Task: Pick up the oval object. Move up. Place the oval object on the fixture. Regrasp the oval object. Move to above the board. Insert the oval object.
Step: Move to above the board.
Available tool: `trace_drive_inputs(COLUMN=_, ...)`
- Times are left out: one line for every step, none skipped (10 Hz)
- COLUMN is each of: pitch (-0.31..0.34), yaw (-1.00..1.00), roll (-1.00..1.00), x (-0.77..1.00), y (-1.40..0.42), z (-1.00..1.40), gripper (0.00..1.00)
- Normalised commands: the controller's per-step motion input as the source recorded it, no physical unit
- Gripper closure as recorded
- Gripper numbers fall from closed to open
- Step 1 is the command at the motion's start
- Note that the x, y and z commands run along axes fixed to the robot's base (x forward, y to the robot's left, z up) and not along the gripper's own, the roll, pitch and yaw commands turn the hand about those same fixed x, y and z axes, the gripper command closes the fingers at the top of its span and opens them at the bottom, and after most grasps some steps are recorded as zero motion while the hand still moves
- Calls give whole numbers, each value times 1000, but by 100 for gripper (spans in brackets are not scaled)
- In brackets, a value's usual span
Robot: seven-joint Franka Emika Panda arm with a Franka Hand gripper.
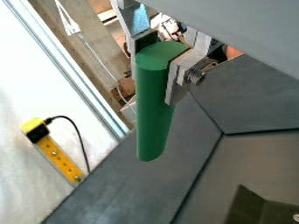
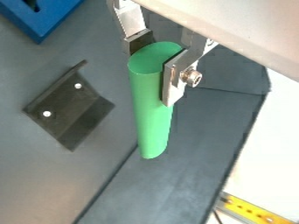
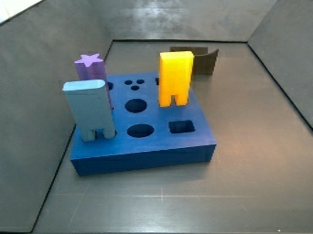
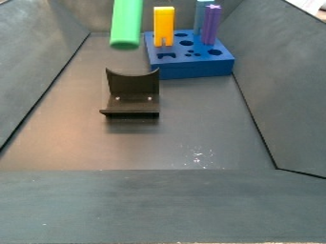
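**Wrist views: oval object clamped and raised clear of the floor**

Wrist views both showed you the gripper closed on the oval object, its flat silver fingers pressed against opposite sides of the rod's upper end. You could see the green rod hanging roughly upright below the fingers, its lower rounded end free and not touching the dark floor. In a wrist view the fixture lay on the floor beside and below the rod, well apart from it, and a corner of the board appeared at the frame edge.

In a side view you saw only the lower part of the oval object at the frame's top edge, above and behind the fixture; the gripper itself was cut off there. The board stood further back, near the far wall. In a side view the board carried a yellow forked block, a grey-blue block and a purple star-topped peg, with the fixture behind it.
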Motion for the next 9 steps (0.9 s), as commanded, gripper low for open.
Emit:
trace_drive_inputs(pitch=139, yaw=99, roll=-58, x=-74, y=105, z=1000, gripper=100)
trace_drive_inputs(pitch=123, yaw=102, roll=-67, x=-56, y=84, z=1000, gripper=100)
trace_drive_inputs(pitch=107, yaw=101, roll=-76, x=-30, y=54, z=913, gripper=100)
trace_drive_inputs(pitch=106, yaw=92, roll=-83, x=-4, y=19, z=701, gripper=100)
trace_drive_inputs(pitch=105, yaw=87, roll=-82, x=6, y=11, z=598, gripper=100)
trace_drive_inputs(pitch=109, yaw=76, roll=-81, x=11, y=-6, z=341, gripper=100)
trace_drive_inputs(pitch=110, yaw=72, roll=-80, x=12, y=-10, z=242, gripper=100)
trace_drive_inputs(pitch=91, yaw=1000, roll=-500, x=-338, y=-1000, z=-41, gripper=100)
trace_drive_inputs(pitch=89, yaw=1000, roll=-497, x=-336, y=-1000, z=-49, gripper=100)
